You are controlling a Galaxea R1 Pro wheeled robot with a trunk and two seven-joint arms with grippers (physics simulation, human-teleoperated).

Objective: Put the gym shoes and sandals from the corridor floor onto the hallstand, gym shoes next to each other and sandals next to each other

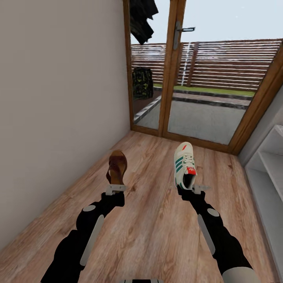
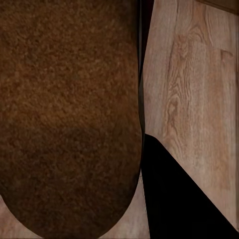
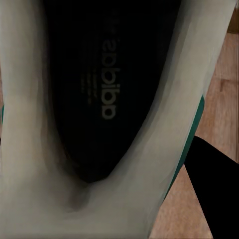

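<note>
The left gripper (image 1: pixel 115 188) was closed on the heel of a brown sandal (image 1: pixel 116 167), held raised over the corridor floor (image 1: pixel 157 220) with its toe toward the glass door (image 1: pixel 196 78). Beside it, farther from the beige wall (image 1: pixel 59 98), the right gripper (image 1: pixel 193 188) was clamped on the heel of a white gym shoe (image 1: pixel 184 164), likewise lifted and pointing at the door. The light-grey hallstand (image 1: pixel 271 173) stood against the side opposite the wall, near the shoe.

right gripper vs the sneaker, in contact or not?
Touching. In the head view the right gripper meets the heel of the gym shoe, which is up off the corridor floor; the right wrist view has its heel opening right against the camera.
</note>
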